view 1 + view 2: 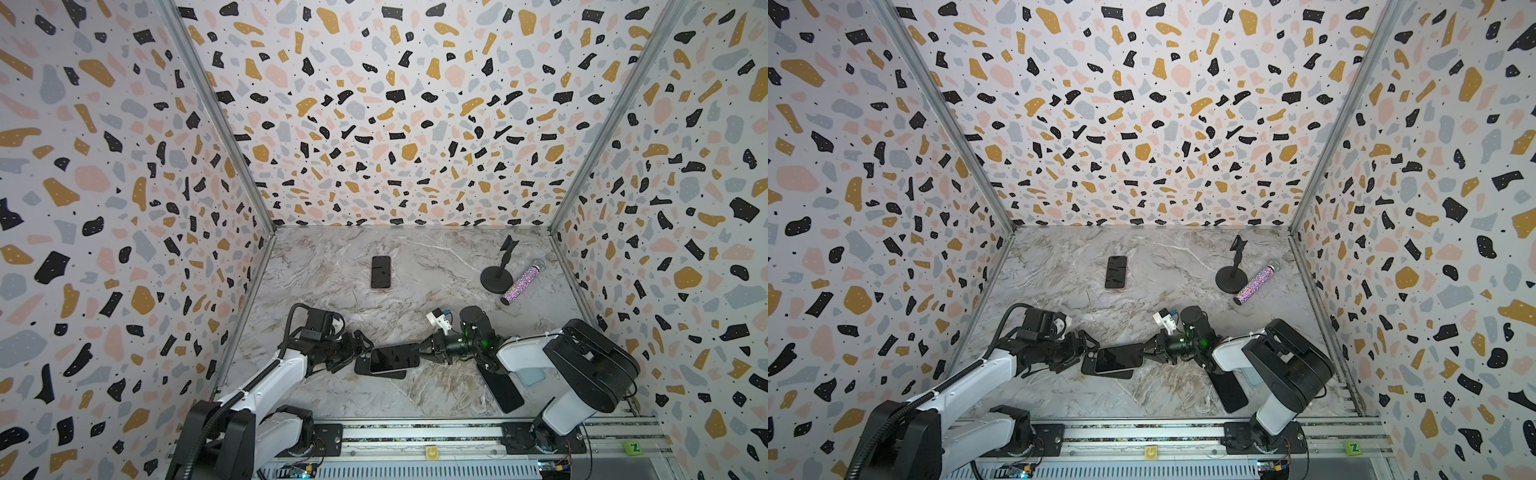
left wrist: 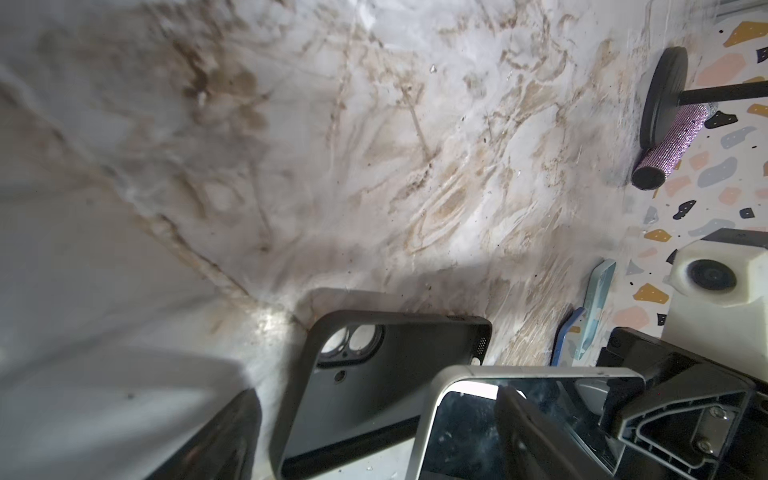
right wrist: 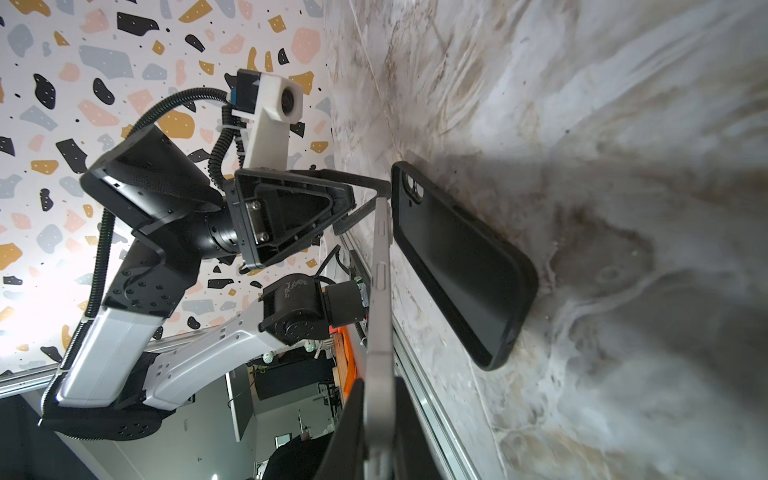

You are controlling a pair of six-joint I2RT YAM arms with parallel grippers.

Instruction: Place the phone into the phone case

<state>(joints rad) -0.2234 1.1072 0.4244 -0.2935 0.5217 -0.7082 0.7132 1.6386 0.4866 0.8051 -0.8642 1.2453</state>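
Note:
A silver-edged phone (image 1: 392, 358) (image 1: 1117, 359) with a dark screen hangs tilted just above an empty black phone case (image 1: 384, 374) (image 1: 1113, 373), which lies open side up on the marble table. My right gripper (image 1: 420, 353) (image 3: 378, 436) is shut on the phone's right end; the right wrist view shows the phone (image 3: 380, 270) edge-on beside the case (image 3: 461, 262). At the phone's left end my left gripper (image 1: 365, 351) (image 2: 374, 395) stands open. One of its fingers hovers over the screen (image 2: 461, 436) and the other sits out beyond the case (image 2: 415, 345).
A second dark phone (image 1: 381, 272) lies at the back middle. A black microphone stand (image 1: 497, 275) and a glittery microphone (image 1: 520, 281) sit at the back right. A dark-screened phone (image 1: 505, 390) and a light blue case (image 1: 532, 377) lie under my right arm.

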